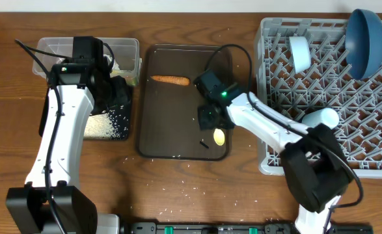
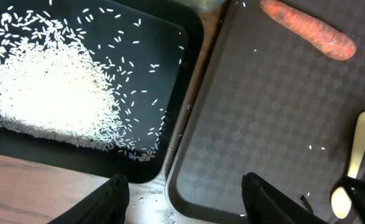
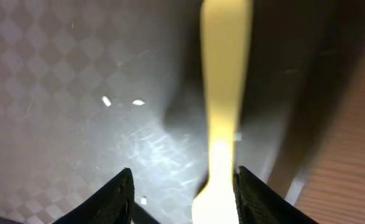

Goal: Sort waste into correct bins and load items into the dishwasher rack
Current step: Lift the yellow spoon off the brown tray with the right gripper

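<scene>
Not seeing anything readable here, honestly: no text, labels, brand marks, numbers or signs are showing up legibly in any view.

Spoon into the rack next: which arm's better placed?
Right. The right claw is low over the brown tray with the yellow spoon between its open jaws, and the dishwasher rack is on its side. The left claw hangs open by the black tray, farther off.

left arm [image 1: 62, 133], right arm [image 1: 263, 123]: white links, black joints, black cables. green led [image 1: 223, 94] on right wrist. left gripper [image 2: 185, 190], right gripper [image 3: 182, 186]: black fingers.
</scene>
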Robot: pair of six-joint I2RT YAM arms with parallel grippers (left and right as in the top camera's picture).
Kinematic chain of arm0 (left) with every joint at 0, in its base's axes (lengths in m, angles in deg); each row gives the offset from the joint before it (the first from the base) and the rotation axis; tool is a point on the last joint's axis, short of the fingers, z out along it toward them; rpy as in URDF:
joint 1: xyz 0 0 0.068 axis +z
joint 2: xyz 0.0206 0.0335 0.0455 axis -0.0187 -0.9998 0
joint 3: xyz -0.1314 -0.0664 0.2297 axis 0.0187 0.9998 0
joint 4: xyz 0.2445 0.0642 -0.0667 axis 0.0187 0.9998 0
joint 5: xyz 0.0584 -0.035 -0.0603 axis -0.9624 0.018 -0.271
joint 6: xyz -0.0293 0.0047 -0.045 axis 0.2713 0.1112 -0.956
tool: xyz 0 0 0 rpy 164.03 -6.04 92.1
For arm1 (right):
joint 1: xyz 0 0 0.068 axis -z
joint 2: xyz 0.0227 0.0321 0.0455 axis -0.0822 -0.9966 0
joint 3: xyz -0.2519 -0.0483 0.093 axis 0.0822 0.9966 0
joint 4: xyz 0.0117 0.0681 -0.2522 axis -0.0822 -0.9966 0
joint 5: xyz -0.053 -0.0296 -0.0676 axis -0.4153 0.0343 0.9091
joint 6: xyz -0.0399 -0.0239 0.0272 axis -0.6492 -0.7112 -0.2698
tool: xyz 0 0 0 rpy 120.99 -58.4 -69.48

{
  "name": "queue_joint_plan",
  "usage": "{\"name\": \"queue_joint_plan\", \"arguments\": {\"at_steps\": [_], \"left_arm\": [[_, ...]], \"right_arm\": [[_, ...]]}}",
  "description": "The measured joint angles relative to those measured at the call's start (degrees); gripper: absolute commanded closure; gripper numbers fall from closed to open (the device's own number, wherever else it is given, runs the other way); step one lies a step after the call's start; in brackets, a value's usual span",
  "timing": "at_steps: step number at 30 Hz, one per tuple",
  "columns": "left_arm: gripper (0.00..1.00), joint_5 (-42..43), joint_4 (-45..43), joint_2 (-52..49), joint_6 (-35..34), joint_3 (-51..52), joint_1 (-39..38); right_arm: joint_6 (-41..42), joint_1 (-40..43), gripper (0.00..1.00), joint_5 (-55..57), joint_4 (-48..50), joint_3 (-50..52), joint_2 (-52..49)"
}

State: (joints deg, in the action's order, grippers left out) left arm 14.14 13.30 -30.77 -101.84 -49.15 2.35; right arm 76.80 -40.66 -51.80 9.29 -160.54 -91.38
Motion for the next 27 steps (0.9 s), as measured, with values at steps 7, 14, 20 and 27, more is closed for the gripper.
{"name": "queue_joint_plan", "arguments": {"at_steps": [7,14,20,27], "left_arm": [[0.39,0.0,-0.6,0.0,0.0,0.0,0.0],[0.39,-0.2,-0.7,0.0,0.0,0.0,0.0],[0.39,-0.2,-0.7,0.0,0.0,0.0,0.0],[0.39,-0.2,-0.7,0.0,0.0,0.0,0.0]], "right_arm": [[-10.4,1.2,0.59,2.4,1.4,-0.3,0.5],[-17.1,0.4,0.60,2.8,1.5,-0.7,-3.8],[-18.6,0.4,0.64,2.8,0.7,-0.7,-4.3],[-20.8,0.4,0.85,3.2,-1.1,-0.9,-5.5]]}}
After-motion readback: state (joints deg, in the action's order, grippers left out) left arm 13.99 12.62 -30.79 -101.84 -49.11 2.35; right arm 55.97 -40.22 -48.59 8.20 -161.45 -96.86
